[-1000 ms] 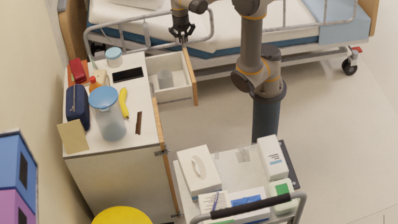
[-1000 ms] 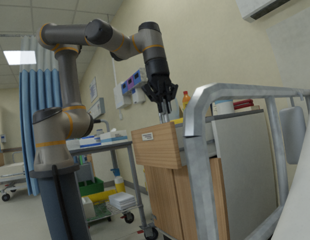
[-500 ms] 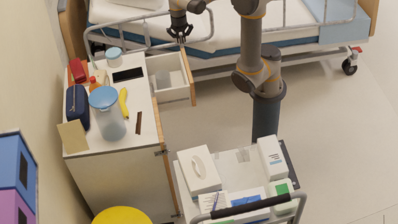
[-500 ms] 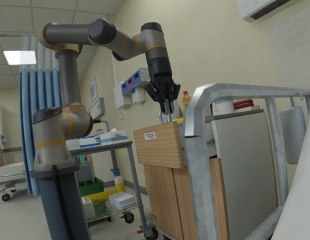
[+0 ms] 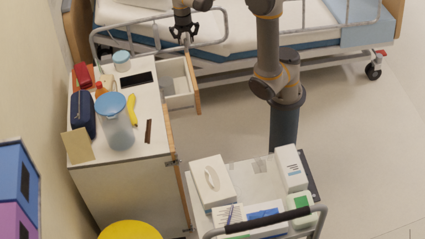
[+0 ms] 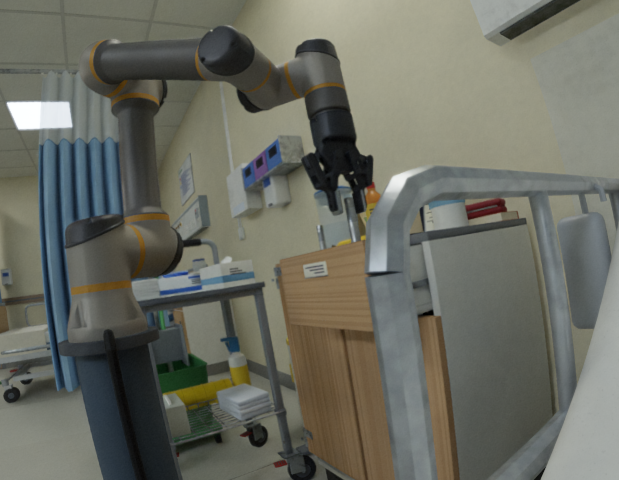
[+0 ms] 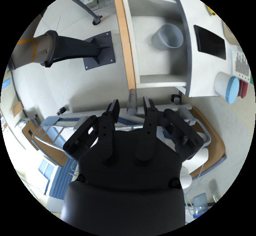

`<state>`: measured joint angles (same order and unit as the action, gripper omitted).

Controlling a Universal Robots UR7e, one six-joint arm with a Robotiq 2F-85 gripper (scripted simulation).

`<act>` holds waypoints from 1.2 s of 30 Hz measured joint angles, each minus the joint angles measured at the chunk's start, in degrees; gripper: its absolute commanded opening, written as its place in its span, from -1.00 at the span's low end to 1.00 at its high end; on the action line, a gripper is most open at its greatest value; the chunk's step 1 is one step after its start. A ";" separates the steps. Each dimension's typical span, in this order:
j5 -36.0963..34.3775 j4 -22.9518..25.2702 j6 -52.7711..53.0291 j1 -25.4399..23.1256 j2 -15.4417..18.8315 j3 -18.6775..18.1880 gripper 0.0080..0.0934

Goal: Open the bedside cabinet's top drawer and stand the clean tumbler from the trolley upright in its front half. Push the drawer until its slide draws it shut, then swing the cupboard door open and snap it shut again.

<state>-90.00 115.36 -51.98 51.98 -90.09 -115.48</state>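
Observation:
The clear grey tumbler [image 7: 167,36] [image 5: 166,86] stands upright inside the top drawer [image 5: 175,82] [image 7: 157,42], which is pulled partly out of the bedside cabinet [image 5: 119,111]. The tumbler stands against the cabinet side of the exposed drawer floor. The drawer's wooden front [image 5: 193,81] [image 6: 325,284] carries a grey bar handle [image 7: 131,100] [image 6: 352,219] that sticks up at its bed-side end. The cupboard door [image 6: 330,392] below the drawer is closed. My gripper [image 5: 185,37] [image 6: 344,201] [image 7: 130,109] hangs just over that handle with the bar between its fingers, and it is open and holds nothing.
The trolley [image 5: 254,192] with a tissue box [image 5: 212,181], boxes and a clipboard stands in front of the cabinet, near my base [image 5: 283,123]. The bed rail [image 5: 163,29] [image 6: 454,217] runs close behind my gripper. A jug [image 5: 114,120], banana, phone and pouches crowd the cabinet top.

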 measured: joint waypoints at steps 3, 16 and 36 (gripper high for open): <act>0.00 -1.75 0.74 -0.75 0.18 1.98 0.83; 0.00 -6.20 3.54 -3.54 2.17 8.42 0.83; -0.01 -12.48 5.33 -5.32 3.02 15.53 0.62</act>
<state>-90.00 102.88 -46.65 46.65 -87.06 -99.95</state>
